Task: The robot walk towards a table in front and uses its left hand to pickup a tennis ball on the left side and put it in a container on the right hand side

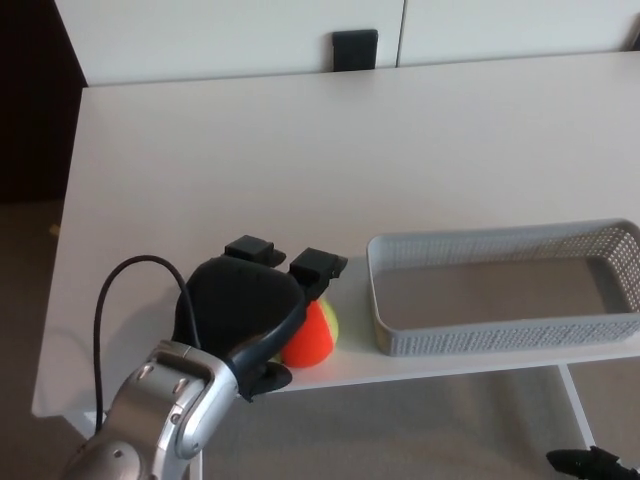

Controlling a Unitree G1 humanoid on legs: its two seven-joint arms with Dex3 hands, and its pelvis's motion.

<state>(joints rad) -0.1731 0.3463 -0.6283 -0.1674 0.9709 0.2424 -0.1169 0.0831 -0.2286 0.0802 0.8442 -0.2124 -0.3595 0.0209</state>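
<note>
- The left hand (pixel 248 312) is seen at the lower left, mostly open at the ball's left side.
- The orange and yellow ball rests at the table's front edge, just left of the basket (pixel 480 341).
- The grey basket is set at the lower right of the white table (pixel 300 150).
- Only a dark tip of the right hand (pixel 590 464) is shown at the bottom right corner, so its state cannot be told.
- White panels (pixel 220 35) and a black block (pixel 355 48) are seen along the top.

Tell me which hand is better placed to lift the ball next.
Left. The left hand is right by the ball; the right hand hangs low, below the table edge.
</note>
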